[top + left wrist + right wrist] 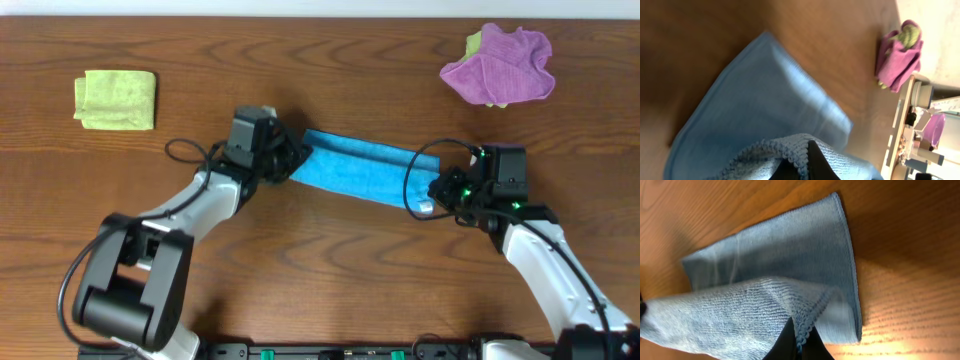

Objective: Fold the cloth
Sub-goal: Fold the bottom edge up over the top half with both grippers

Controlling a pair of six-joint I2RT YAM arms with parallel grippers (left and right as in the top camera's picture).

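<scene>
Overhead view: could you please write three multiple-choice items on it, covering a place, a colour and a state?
1. Where does the yellow-green cloth lie?
A. upper right
B. upper left
C. between the arms
2. What colour is the cloth stretched between the left gripper and right gripper?
A. purple
B. yellow-green
C. blue
3. How are its ends?
A. both pinched
B. both free
C. one pinched
Key: 1 B, it lies folded at upper left; 2 C, the blue cloth spans the gap between the arms; 3 A, each wrist view shows an edge clamped at the fingers.
</scene>
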